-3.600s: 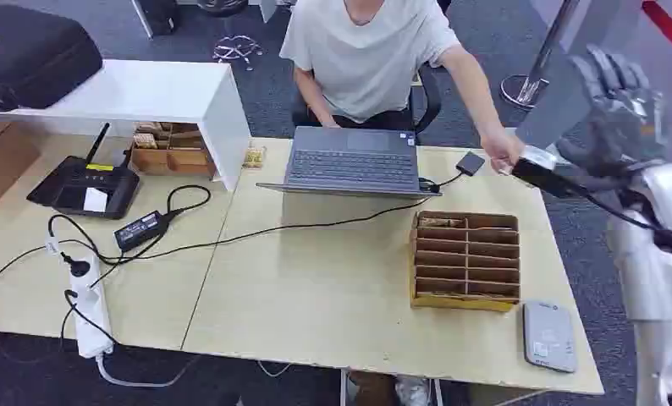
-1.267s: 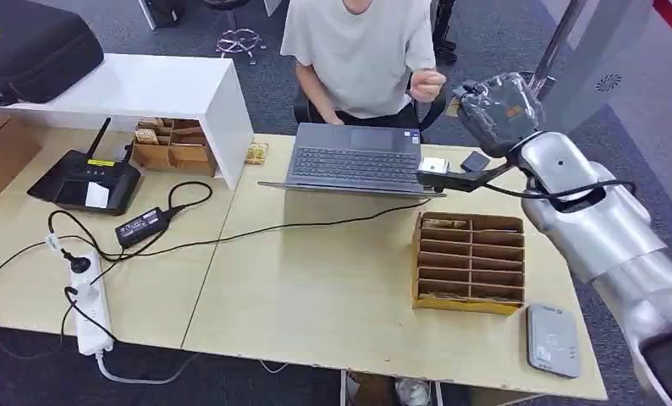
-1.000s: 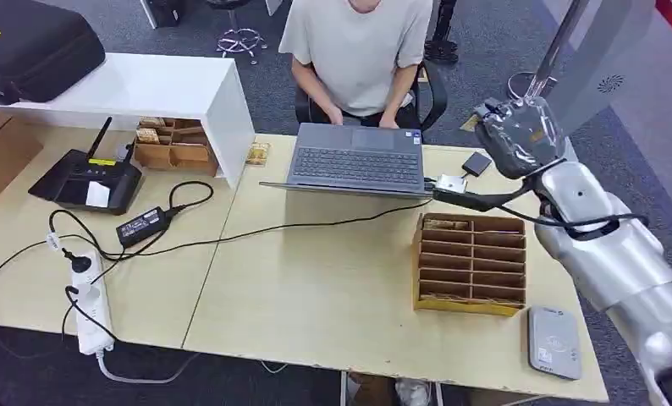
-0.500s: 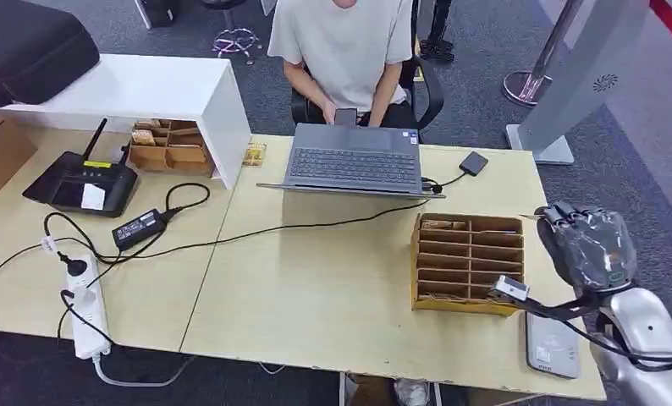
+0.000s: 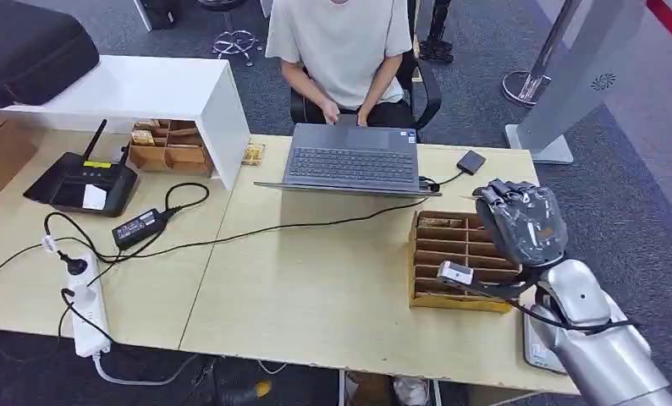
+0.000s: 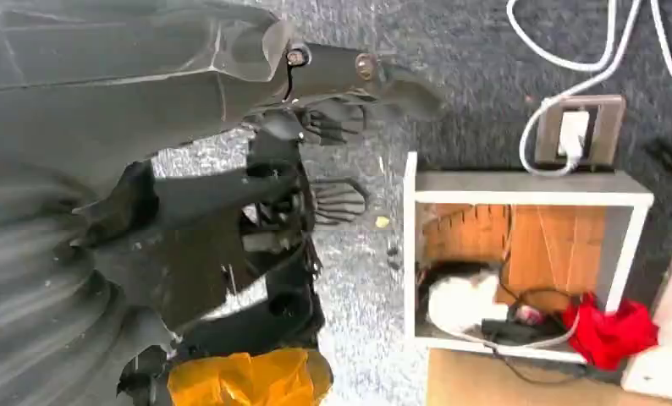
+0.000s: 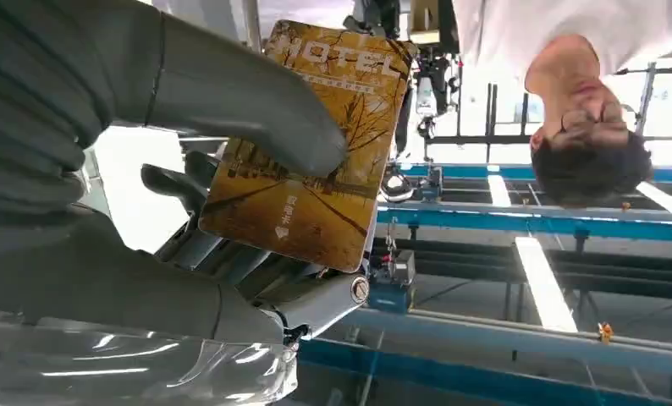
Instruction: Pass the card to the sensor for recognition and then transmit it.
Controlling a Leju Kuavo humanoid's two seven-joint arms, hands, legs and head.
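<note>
In the right wrist view my right hand (image 7: 104, 101) holds an amber hotel card (image 7: 307, 161), with the thumb pressed on its printed face and the fingers behind it. From the head view that right hand (image 5: 523, 224) hovers palm away over the far right part of the cardboard slotted card box (image 5: 451, 254). A grey card reader (image 5: 531, 345) lies at the table's front right corner, mostly hidden under my right forearm. A small black device (image 5: 470, 161) sits wired to the laptop. My left hand (image 6: 189, 211) hangs over the floor, fingers loosely apart and holding nothing.
A person sits behind the open laptop (image 5: 354, 161) at the far table edge. Cables (image 5: 256, 233) cross the table's middle. A power strip (image 5: 87, 309), adapter (image 5: 138, 228), router (image 5: 83, 182) and white shelf (image 5: 129, 89) stand on the left.
My right arm swung from near the person down to the table's right edge; it now sits further left, over the card box. The person's hands went back to their lap.
</note>
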